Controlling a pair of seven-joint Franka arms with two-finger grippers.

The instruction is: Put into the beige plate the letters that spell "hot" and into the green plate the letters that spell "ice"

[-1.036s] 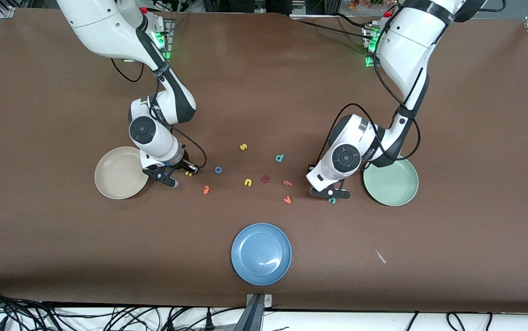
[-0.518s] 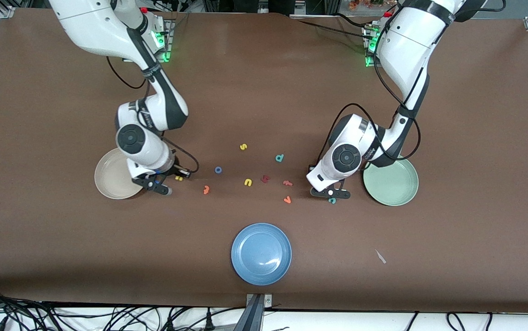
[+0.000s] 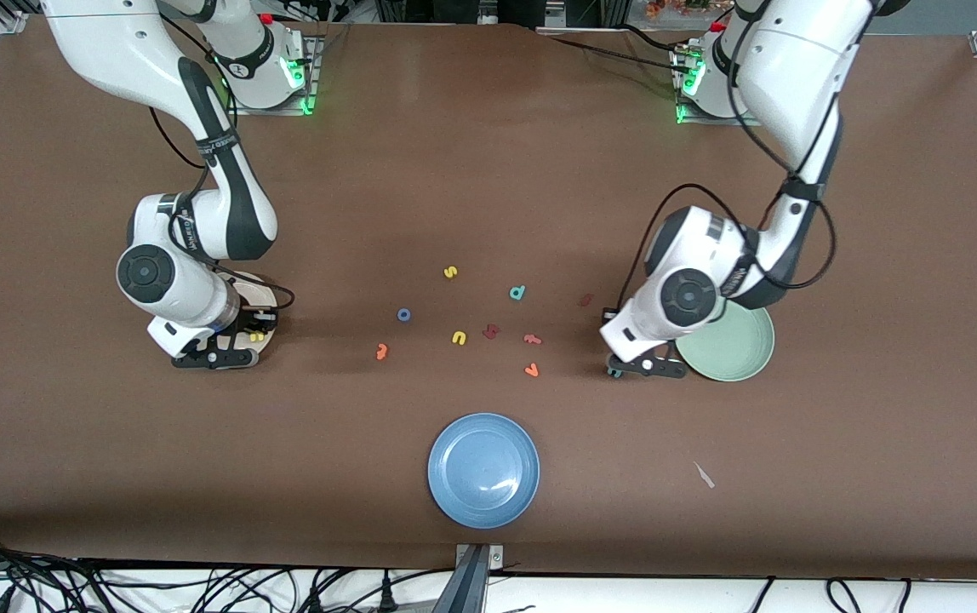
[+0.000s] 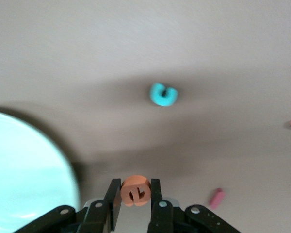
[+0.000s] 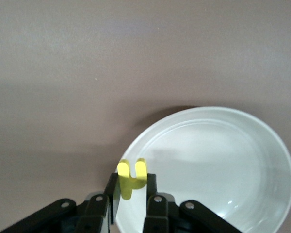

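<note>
The brown worktop (image 3: 488, 170) carries everything. Three round shallow plates lie on it: a blue plate (image 3: 483, 470) nearest the front camera, a pale mint-green plate (image 3: 731, 345) toward the left arm's end, and a cream-beige plate (image 5: 208, 165) toward the right arm's end, mostly hidden under the right arm in the front view.

The left pincer (image 4: 136, 196) hangs over the bare worktop just beside the green plate's rim, its jaws clamped on a small orange foam e (image 4: 136, 190). The right pincer (image 5: 132, 191) hangs over the edge of the beige plate, jaws pinched on a small yellow foam h (image 5: 131, 177).

Between the two arms the loose foam letters are scattered. The teal c (image 4: 163, 94) lies on the worktop near the left pincer, apart from the green plate. The short dark red bar i (image 3: 586, 300) lies farther from the front camera than the c. The blue ring-shaped o (image 3: 403, 315) lies toward the right arm's end of the scatter, with an orange t (image 3: 382, 350) nearer the camera than it. Also there are a yellow s (image 3: 450, 272), a teal d (image 3: 518, 293), a yellow u (image 3: 459, 338), a larger dark red letter (image 3: 491, 330), a small orange letter (image 3: 532, 339) whose shape I cannot tell, and an orange v (image 3: 531, 370).
</note>
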